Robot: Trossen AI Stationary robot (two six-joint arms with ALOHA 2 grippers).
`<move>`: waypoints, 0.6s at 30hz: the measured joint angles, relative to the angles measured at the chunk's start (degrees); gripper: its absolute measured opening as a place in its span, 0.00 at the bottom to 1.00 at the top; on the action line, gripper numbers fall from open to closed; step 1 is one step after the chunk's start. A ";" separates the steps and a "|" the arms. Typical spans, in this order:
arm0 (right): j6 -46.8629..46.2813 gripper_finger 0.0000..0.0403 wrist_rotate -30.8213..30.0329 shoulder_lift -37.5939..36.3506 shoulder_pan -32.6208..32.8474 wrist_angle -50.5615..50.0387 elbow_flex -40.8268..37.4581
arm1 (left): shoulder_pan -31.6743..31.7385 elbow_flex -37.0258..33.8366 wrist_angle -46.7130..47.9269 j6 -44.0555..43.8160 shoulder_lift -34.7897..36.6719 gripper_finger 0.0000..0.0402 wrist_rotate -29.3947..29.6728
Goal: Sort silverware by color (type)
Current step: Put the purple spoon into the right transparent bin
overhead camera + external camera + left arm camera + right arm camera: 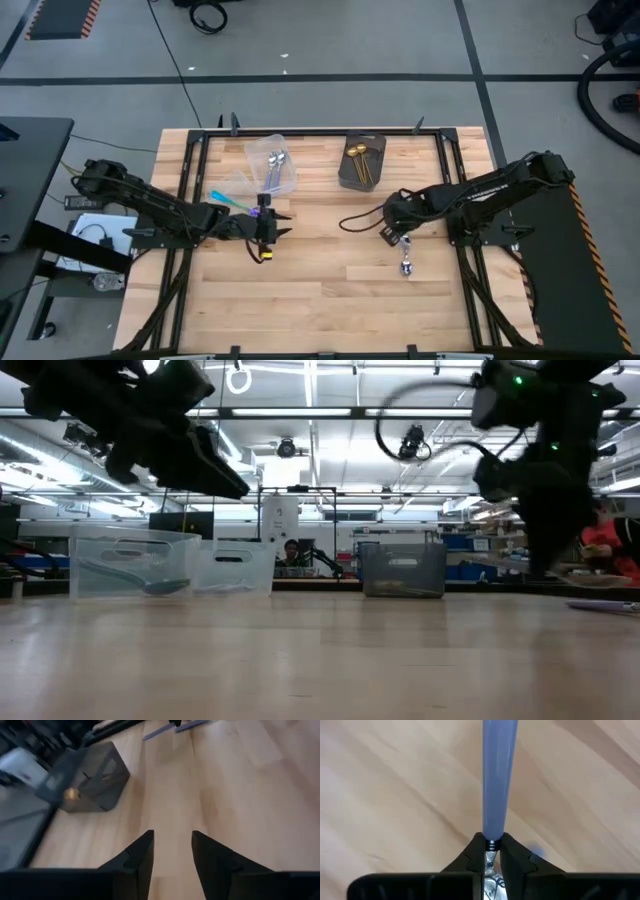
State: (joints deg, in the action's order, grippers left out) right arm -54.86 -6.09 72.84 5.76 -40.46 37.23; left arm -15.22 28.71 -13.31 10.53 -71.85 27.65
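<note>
Over right table half | right end effector (491,851) pinches lilac-handled spoon (499,775) (arm angled down) | left end effector (172,851) parted, empty

Lilac-handled spoon (499,780): bowl visible just below the right gripper (491,851), handle tip cut off by the frame edge. Dark grey box (87,777) blurred in the left wrist view, contents unclear. Clear tubs (135,563) in the low view: spoon colours too faint to tell. Person (291,552) behind the desk (320,660), tiny.

Two dark jointed arms, black looped cables, wedge-shaped black end effector fingers (142,860).
</note>
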 joint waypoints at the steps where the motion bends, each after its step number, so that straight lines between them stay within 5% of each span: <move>1: 0.89 0.11 0.44 -0.01 -0.10 2.46 0.20 | 0.00 0.11 -0.56 1.91 -0.55 0.36 0.24; 8: 6.20 0.11 2.61 0.24 -0.93 19.06 0.22 | 1.26 4.45 0.28 5.24 -2.20 0.48 2.79; 18: 10.52 0.11 7.01 0.22 -2.67 33.32 0.22 | 1.62 10.77 1.08 20.14 -7.72 0.46 2.16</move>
State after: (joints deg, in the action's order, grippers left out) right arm -44.33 0.92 73.06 3.10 -7.14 37.45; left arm -13.61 39.47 -12.23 30.66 -79.57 29.81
